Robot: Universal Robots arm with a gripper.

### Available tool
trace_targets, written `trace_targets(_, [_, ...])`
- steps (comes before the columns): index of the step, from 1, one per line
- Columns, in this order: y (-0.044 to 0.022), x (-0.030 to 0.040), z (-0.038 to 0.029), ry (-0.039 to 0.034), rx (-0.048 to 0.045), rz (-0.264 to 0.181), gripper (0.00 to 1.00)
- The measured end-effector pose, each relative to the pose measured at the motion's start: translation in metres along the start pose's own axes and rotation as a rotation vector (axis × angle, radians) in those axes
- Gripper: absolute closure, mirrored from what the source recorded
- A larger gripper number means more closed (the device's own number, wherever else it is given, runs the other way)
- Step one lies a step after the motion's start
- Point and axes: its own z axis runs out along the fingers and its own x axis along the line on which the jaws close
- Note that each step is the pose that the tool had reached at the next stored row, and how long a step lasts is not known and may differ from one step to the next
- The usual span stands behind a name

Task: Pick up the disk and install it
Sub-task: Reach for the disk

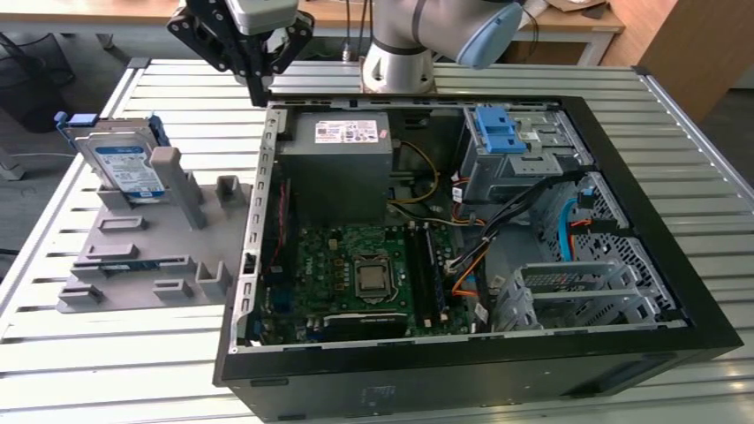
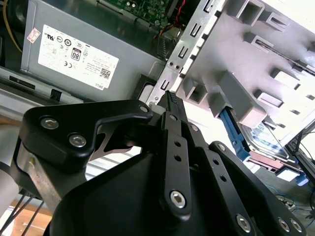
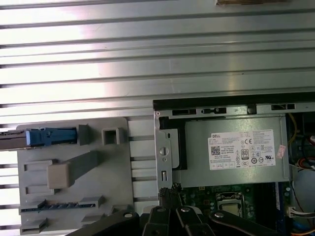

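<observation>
Surface: we see a slatted metal table (image 1: 106, 371) carrying everything, with wooden desks (image 1: 566, 22) behind it.
Case: a black computer case (image 1: 471, 375) lies on its side with its panel off. It takes up the middle of the table and the exterior view's right.
Inside the case: a grey power supply (image 1: 342, 168) with a white label sits at the far end. A grey drive cage (image 1: 518, 155) with a blue latch sits to its right in the exterior view. The green motherboard (image 1: 353, 274) lies nearer the camera.
Fixture: a grey plastic fixture (image 1: 141, 256) with slots and posts rests on the table just beside the case, on the exterior view's left.
Disk: the disk (image 1: 124, 168) stands on edge at the far end of the fixture, leaning against a post. It is silver, with a blue-and-white label and a blue carrier around it. Nothing is touching it.
Gripper: the black gripper (image 1: 257, 88) hangs above the case's far corner by the power supply, well apart from the disk.
Gripper state: in the second wrist view the fingertips (image 2: 171, 98) appear pressed together. We make out nothing between them, though the angle is steep.
Arm: the arm (image 1: 401, 53) rises from the table's far edge, behind the case.
</observation>
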Motion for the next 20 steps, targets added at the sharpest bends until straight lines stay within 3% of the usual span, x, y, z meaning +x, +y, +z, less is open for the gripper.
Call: trace_targets(20, [0.0017, 0.0056, 0.0, 0.0, 0.0, 0.0, 0.89])
